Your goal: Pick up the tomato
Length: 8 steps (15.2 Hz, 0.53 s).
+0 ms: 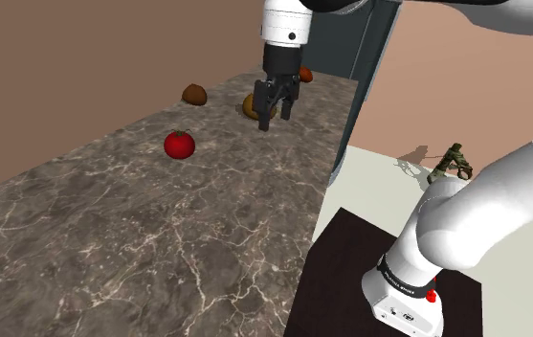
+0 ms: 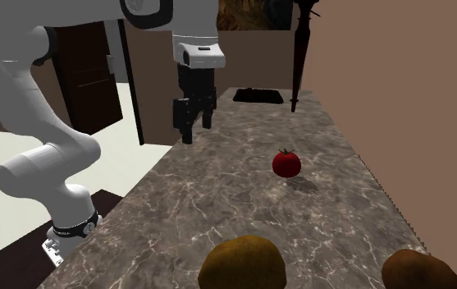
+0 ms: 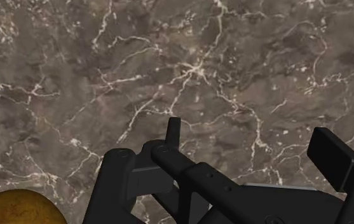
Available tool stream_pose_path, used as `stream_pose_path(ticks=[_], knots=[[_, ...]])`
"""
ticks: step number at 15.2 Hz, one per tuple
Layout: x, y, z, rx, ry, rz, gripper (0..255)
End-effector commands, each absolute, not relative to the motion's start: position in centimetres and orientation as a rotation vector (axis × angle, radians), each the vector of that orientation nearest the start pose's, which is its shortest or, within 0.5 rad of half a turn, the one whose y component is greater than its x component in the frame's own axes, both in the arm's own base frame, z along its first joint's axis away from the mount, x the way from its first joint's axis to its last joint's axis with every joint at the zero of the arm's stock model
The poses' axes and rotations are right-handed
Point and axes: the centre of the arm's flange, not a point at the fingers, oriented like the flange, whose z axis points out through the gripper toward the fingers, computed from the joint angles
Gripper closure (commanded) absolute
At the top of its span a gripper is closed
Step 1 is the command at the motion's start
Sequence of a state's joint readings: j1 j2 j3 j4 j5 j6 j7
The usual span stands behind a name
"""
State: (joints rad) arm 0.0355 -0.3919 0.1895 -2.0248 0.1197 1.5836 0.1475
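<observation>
Tomato (image 1: 179, 145): red, lying on the desk (image 1: 159, 239) toward the shoulder view's left of my spread, empty pincer (image 1: 275, 122); I am judging it light, soft, slippery, needing a gentle hold across its middle.

tomato (image 1: 179, 145) | red, green stem up | upright | on marbled counter (image 1: 111, 249)

I count one red tomato (image 1: 179, 145), three round brownish fruits (image 1: 194, 94), one of them yellowish (image 1: 249, 104) and one orange (image 1: 306, 74), and one small figure (image 1: 449, 161)
</observation>
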Motion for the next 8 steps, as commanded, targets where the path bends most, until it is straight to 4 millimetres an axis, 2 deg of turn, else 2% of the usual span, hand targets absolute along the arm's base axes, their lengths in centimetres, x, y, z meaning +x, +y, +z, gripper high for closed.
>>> stream_pose_path(ticks=[1,8], knots=[[43.7,13.5,59.8,-3.098,-0.081,0.123,0],[52.0,18.7,58.5,-3.088,-0.062,0.207,0]])
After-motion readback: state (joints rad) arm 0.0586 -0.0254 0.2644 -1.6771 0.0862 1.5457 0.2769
